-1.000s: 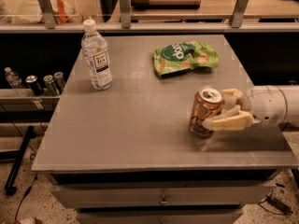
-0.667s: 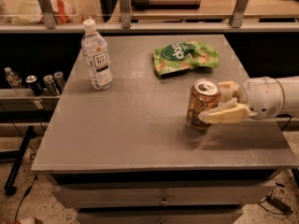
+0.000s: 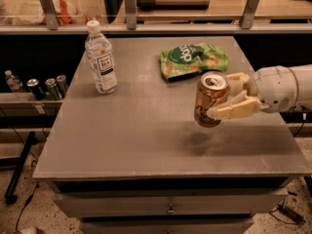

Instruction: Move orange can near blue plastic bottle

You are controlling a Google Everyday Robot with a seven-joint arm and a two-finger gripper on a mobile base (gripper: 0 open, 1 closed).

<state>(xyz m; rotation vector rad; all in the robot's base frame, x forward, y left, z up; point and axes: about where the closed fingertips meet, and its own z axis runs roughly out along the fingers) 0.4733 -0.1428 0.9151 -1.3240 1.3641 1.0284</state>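
Observation:
The orange can (image 3: 210, 99) is held upright, tilted slightly, above the grey table (image 3: 126, 135), right of centre. My gripper (image 3: 231, 96) comes in from the right and is shut on the can, one cream finger in front and one behind. The can's shadow lies on the table below it. The blue plastic bottle (image 3: 100, 58), clear with a white cap and white label, stands upright at the table's far left, well apart from the can.
A green snack bag (image 3: 193, 59) lies at the far middle of the table, just behind the can. Small dark cans (image 3: 47, 86) and a small bottle (image 3: 12, 81) sit on a lower shelf to the left. A rail and shelf run behind the table.
The gripper has lifted the orange can off the table and carried it up and a little left. The bottle and the bag have not moved.

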